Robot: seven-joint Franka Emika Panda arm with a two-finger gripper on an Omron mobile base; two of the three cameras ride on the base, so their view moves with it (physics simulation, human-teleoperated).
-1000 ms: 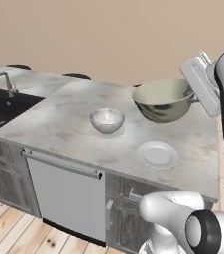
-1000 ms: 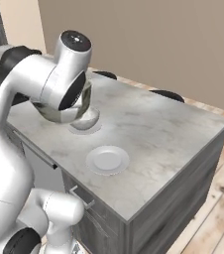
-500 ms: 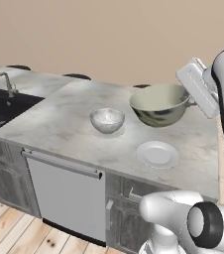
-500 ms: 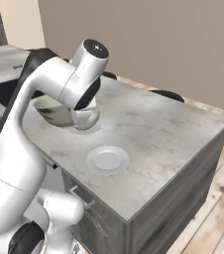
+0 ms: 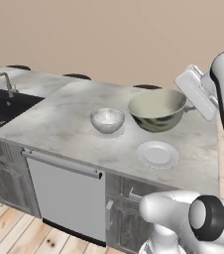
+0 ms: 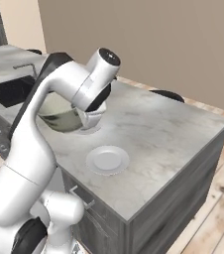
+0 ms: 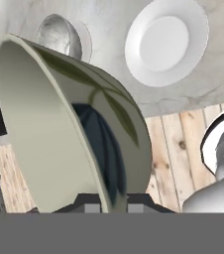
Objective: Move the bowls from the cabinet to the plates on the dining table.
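Observation:
My gripper (image 5: 188,103) is shut on the right rim of the cream-rimmed greenish bowl (image 5: 157,109), which hangs over the dining table (image 5: 59,124). In the hand view this bowl (image 7: 59,129) looms large, and my gripper (image 7: 111,199) pinches its rim at the bottom. The pale marbled bowl (image 5: 107,120) rests on one plate (image 7: 87,42) to the left. A second plate (image 5: 157,154) lies bare near the table's front edge, below and in front of the held bowl. From the right base my arm covers the gripper; the held bowl (image 6: 59,116) and bare plate (image 6: 107,159) show. The cabinet is in view below the counter.
A black sink (image 5: 5,105) with a faucet (image 5: 2,82) is set into the table's left end. A dishwasher front (image 5: 64,191) sits below the near edge. Dark stool tops (image 5: 146,87) line the far side. The table's right edge (image 6: 223,129) drops to a wooden floor.
The arm has carried the greenish bowl a little left and down, closer over the table beside the marbled bowl. The marbled bowl and both plates have stayed put.

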